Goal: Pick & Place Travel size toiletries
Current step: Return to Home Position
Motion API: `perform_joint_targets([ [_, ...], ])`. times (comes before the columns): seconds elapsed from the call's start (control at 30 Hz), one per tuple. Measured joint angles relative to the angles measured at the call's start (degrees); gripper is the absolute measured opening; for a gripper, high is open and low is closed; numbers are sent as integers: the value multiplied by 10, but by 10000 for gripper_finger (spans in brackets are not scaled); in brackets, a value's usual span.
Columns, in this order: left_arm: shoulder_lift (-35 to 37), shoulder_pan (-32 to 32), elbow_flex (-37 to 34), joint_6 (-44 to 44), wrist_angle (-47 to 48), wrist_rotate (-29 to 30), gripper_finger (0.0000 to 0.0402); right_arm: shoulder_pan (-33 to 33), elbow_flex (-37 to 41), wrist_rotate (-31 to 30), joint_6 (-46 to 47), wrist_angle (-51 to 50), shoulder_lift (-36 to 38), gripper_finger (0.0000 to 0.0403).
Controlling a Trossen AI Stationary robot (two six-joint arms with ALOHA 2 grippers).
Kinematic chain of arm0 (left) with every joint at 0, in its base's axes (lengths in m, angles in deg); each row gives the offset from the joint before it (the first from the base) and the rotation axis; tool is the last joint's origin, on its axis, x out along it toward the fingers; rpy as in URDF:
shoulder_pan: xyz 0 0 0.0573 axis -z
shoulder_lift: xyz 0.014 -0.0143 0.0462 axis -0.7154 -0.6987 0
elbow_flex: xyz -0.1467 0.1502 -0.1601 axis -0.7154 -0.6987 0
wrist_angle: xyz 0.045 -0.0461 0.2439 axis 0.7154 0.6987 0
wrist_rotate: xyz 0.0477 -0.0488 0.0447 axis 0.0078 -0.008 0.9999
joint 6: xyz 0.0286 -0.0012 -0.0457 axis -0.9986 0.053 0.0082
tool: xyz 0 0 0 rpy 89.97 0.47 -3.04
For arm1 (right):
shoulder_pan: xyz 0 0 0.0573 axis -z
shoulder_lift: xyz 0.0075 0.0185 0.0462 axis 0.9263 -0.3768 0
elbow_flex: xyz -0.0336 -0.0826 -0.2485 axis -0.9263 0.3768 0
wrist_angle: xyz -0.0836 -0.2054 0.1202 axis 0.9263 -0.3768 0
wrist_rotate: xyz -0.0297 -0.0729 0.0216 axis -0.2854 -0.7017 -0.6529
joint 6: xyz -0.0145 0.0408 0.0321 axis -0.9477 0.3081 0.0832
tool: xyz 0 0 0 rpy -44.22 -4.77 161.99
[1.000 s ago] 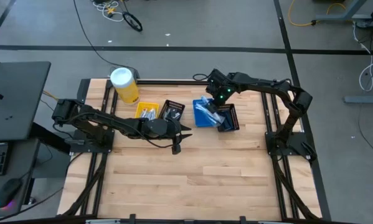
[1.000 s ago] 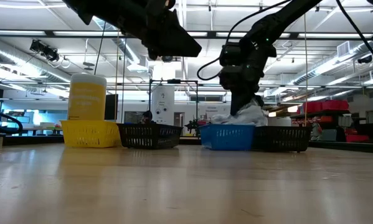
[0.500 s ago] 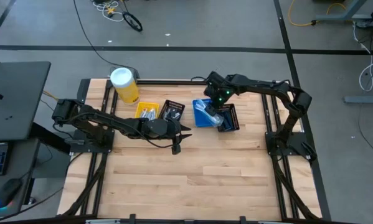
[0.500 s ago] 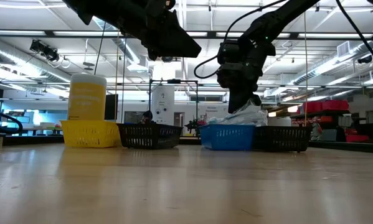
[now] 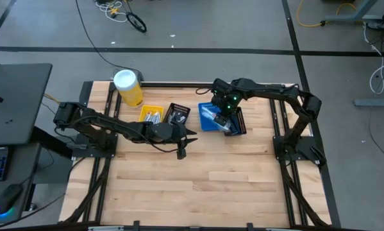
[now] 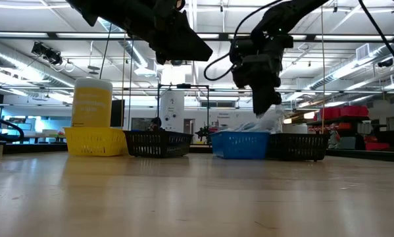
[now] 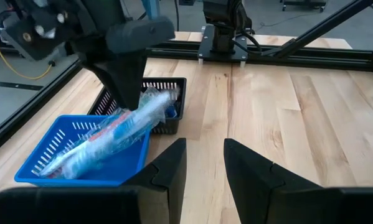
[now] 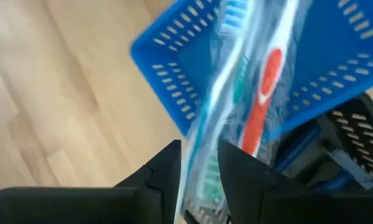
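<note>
My right gripper (image 7: pixel 134 99) hovers over the blue bin (image 5: pixel 206 122), part open above a clear-wrapped light-blue toothbrush (image 7: pixel 139 117). A red-white brush (image 8: pixel 264 81) lies right beside it in the wrapping. The blue bin is otherwise empty. In the low view the right gripper (image 6: pixel 270 105) points down at the white wrapping heap (image 6: pixel 266 124). My left gripper (image 5: pixel 182 149) hangs open above bare table, in front of the bins; the left wrist view shows its fingers (image 7: pixel 174 163) apart with nothing between them. My right gripper holds its two parted fingers just above the wrapped toothbrush near the end (image 7: pixel 150 106) that reaches over the black bin, coming from above and pointing down. The fingers hang over the brush. Its other end (image 7: pixel 68 158) rests slanting in the blue bin.
A row of bins stands near the far edge: a yellow bin (image 5: pixel 151 114), a black bin (image 5: pixel 177 115), the blue bin, and a second black bin (image 5: pixel 238 122). A yellow canister with a white lid (image 5: pixel 129 86) stands far left. The near half of the table is bare wood.
My right gripper has lifted a little and shifted toward the table's near edge, turning about as it went. The wrapping heap's top has shifted right. My left arm has kept still.
</note>
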Motion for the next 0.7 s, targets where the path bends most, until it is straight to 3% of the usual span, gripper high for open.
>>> perform_joint_targets([
  [0.4,0,0,0,0,0,0,114,-4,-8,-24,-44,34,5,113],
  [0.7,0,0,0,5,2,19,103,-22,-32,-102,-94,16,82,103],
])
